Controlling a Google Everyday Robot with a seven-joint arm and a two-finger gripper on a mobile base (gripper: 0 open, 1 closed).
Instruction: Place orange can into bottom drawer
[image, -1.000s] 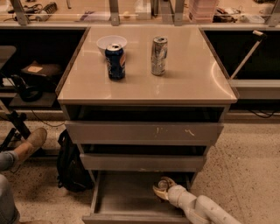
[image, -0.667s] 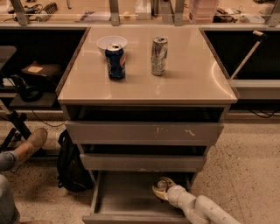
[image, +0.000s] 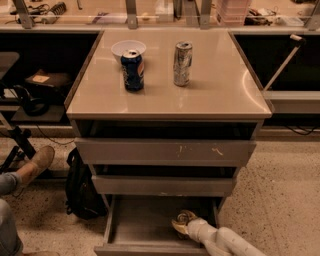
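The bottom drawer (image: 135, 225) is pulled open at the foot of the grey cabinet, showing a bare grey floor. My gripper (image: 186, 223) reaches into its right side on a white arm from the lower right. The orange can (image: 181, 219), orange-gold with mottled print, lies inside the drawer at the gripper's tip, partly hidden by it. I cannot tell whether the can rests on the drawer floor or is held just above it.
A dark blue can (image: 132, 70), a silver-grey can (image: 182, 63) and a white bowl (image: 128, 48) stand on the cabinet top. Two shallower drawers (image: 165, 151) sit above. A black backpack (image: 80, 187) and a person's shoe (image: 37, 162) are at the left.
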